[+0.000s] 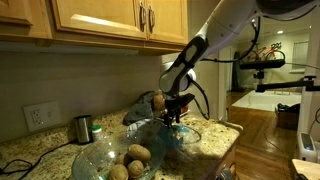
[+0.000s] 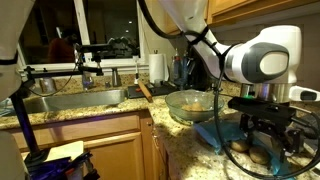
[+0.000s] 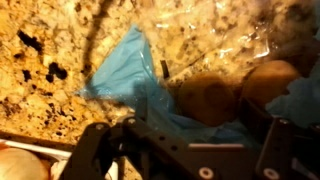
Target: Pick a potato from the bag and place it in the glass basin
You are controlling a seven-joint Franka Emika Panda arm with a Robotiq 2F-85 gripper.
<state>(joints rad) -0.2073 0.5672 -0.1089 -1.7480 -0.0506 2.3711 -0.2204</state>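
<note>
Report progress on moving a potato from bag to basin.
Done: brown potatoes already lie in the wide clear glass basin. In hand: the open claw hovers empty over the crinkled light-blue plastic bag. Left: grasp a bag potato, carry it over.

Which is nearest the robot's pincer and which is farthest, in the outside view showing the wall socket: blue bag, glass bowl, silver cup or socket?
1. Blue bag, right under the pincer.
2. Glass bowl, beside the bag, toward the camera.
3. Silver cup, past the bowl, farther back.
4. Wall socket, farthest, beyond the cup.
</note>
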